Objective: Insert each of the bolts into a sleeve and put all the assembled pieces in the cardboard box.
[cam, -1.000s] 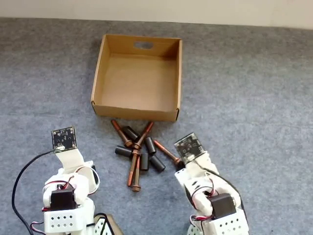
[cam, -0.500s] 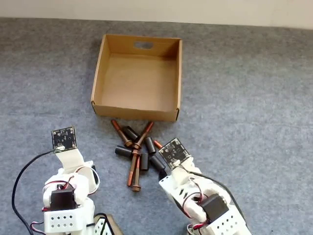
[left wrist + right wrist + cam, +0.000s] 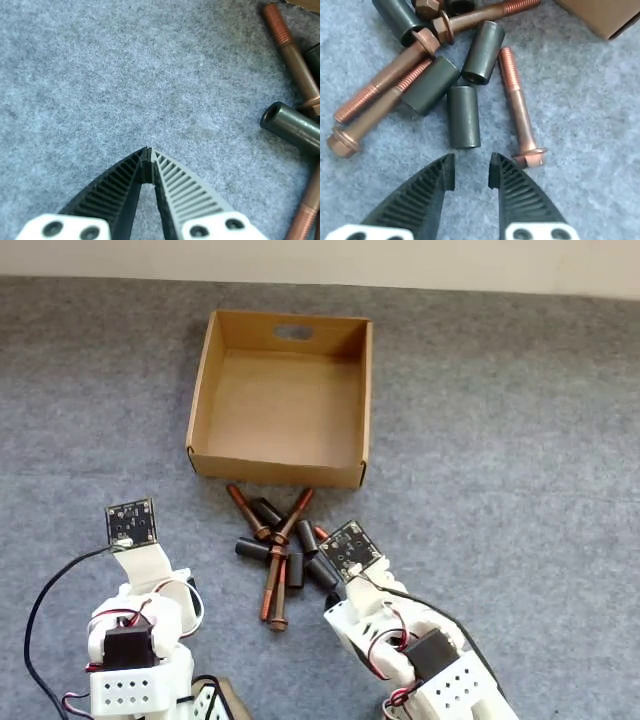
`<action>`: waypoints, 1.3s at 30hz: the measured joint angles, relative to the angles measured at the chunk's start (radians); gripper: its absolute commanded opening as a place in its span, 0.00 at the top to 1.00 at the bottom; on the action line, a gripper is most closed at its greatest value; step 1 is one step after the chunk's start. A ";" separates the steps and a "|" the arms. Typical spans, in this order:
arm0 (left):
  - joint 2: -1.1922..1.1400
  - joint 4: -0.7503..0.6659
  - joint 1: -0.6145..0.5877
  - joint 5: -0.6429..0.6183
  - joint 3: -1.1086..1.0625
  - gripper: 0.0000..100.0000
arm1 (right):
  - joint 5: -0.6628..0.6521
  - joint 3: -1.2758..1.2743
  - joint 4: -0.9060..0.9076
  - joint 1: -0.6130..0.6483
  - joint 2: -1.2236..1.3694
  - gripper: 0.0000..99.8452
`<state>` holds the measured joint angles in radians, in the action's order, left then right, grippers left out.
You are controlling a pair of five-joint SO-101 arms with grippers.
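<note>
The copper-coloured threaded bolts and the short dark cylindrical metal sleeves lie crossed over one another in a single loose heap. It sits at 6 o'clock from the open brown cardboard box, just off the box's near wall. No piece has gone into the box yet, and I cannot tell whether any bolt already sits in a sleeve.

The right gripper hovers low at the heap's 5 o'clock edge, its fingers parted and holding nothing. A lone sleeve lies just ahead of the gap with one end toward it. A flanged bolt lies close beside that sleeve, its head nearly touching one fingertip. The left gripper hangs at the heap's 8 o'clock side over bare carpet, its tips pressed together on nothing, with an open-ended sleeve near it.

The likeliest trouble is a double catch: closing here could pinch the bolt's head along with the sleeve, or nudge the head and skew the grasp. The sleeve is round and smooth, so a glancing touch may roll it away — or send it into the tangle, where crossed bolts would drag along on any lift.

The surface is a grey short-pile felt carpet. A pale strip — wall or floor — runs along its 12 o'clock edge.
</note>
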<state>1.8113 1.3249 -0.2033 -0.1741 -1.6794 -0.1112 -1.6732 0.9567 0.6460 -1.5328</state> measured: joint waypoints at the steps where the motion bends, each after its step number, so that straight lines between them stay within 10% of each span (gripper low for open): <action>1: 0.000 0.000 0.000 0.000 0.000 0.99 | 0.000 0.000 0.000 0.000 0.000 0.88; 39: 0.000 0.000 0.000 0.000 0.000 0.99 | -0.037 0.127 -0.095 0.000 0.052 0.88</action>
<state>1.8113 1.3249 -0.2033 -0.1741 -1.6794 -0.1481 -1.5459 0.8615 0.6460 -1.4807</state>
